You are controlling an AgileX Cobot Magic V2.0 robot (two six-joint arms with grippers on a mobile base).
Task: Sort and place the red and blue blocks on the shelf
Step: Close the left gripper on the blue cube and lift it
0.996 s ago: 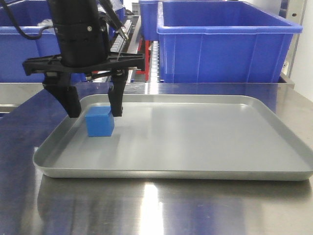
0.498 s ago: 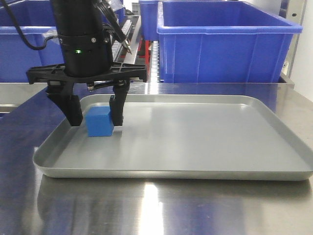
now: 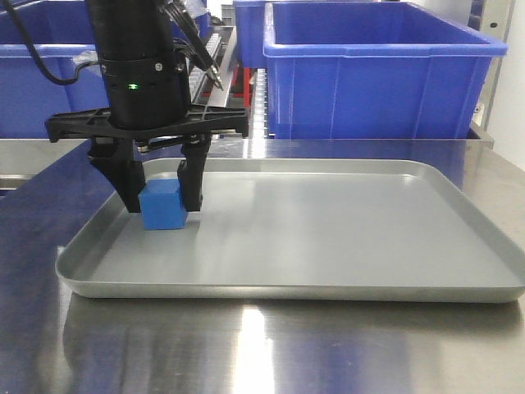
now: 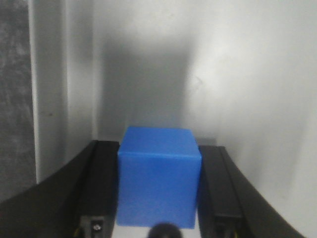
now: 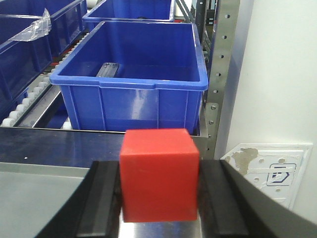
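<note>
Left gripper (image 3: 162, 201) is clamped on the blue block (image 3: 164, 207), fingers flush on both sides (wrist cam shows it clearly). Block sits at the left end of the grey tray (image 3: 287, 293), nr the back rim. Right gripper (image 5: 159, 198) pinches the red block (image 5: 159, 173) off the tray, w/ a blue bin (image 5: 131, 84) on the shelf (image 5: 218, 74) beyond.

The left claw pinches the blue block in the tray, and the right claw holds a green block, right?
No. The right gripper holds a red block, not green, as the right wrist view shows. The left gripper does pinch the blue block in the tray.
</note>
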